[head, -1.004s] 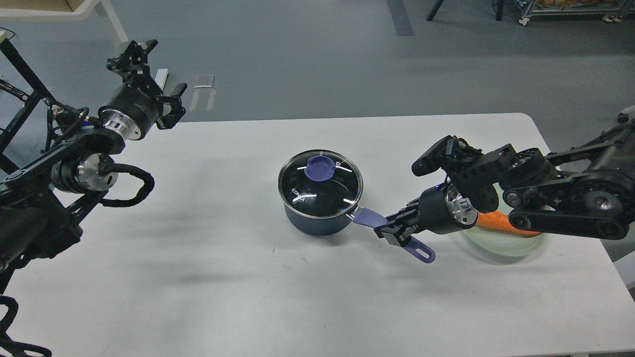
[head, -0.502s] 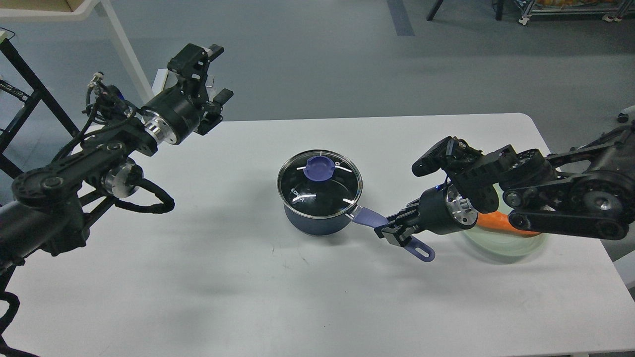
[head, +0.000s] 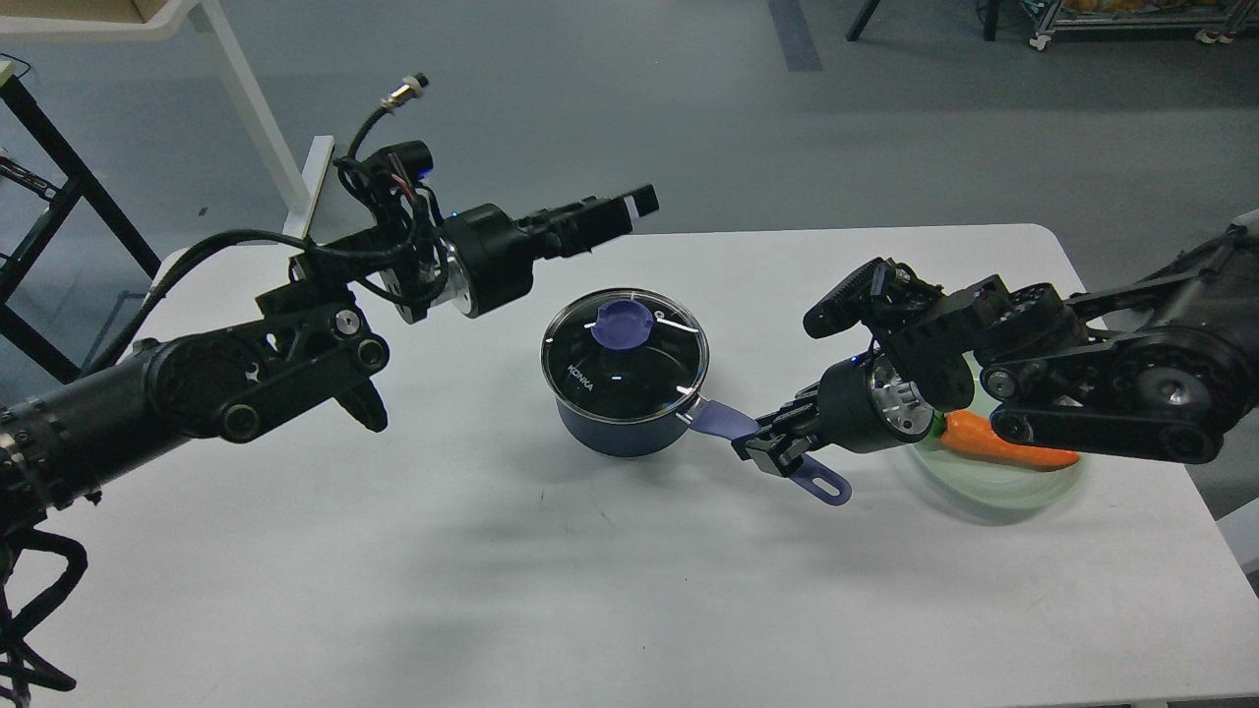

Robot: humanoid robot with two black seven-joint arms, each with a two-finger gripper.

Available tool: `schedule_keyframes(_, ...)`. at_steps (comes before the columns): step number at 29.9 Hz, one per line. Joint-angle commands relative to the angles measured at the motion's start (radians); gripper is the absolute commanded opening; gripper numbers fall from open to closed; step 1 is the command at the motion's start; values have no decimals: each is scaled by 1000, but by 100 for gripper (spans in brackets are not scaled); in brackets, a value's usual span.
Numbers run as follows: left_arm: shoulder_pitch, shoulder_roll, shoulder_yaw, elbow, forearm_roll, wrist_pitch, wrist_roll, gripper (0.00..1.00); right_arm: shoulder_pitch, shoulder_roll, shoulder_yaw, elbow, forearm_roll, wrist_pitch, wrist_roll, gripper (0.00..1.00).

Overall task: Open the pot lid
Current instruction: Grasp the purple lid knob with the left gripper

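The dark navy pot [head: 615, 428] stands mid-table with the glass lid [head: 629, 366] closed on it. The lid's purple-blue knob [head: 618, 323] is in its centre. The pot's long lavender handle [head: 723, 421] points to the right and toward me. My right gripper [head: 772, 452] is shut on the handle near its holed end [head: 831, 487]. My left gripper [head: 615, 214] reaches in from the left. It hovers above and just behind the lid, fingers pointing right, wide open and empty, not touching the knob.
A pale green plate [head: 993, 487] with an orange carrot [head: 1003, 442] sits on the white table [head: 393, 551] at the right, under my right forearm. A black frame [head: 59, 167] and a white stand leg [head: 251, 108] are beyond the table's left end.
My left arm has swung far right, from the table's left end to just above and behind the lid. The right gripper and the pot shifted slightly left.
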Motion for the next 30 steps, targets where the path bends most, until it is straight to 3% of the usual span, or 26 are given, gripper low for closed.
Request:
schedule_keyframes(1,-11,-17,85,7,185,85,0,98,-3,-3,0,2,1,-2,2,16)
schedule_keyframes(11,-15,-17,263,29,287,237,16,98,-4,-8,0,9,3,-3,3,16)
schedule_keyframes(18,-15,-46,275,110,331,240,14,98,-4,1,0,8,1,-2,3,16)
schedule_keyframes(27,-6,-78,289,115,328,243,13,98,-5,3,0,8,1,-2,3,16)
schedule_keyframes(30,-3,-80,292,122,328,243,13,93,-4,5,0,6,1,-2,3,17)
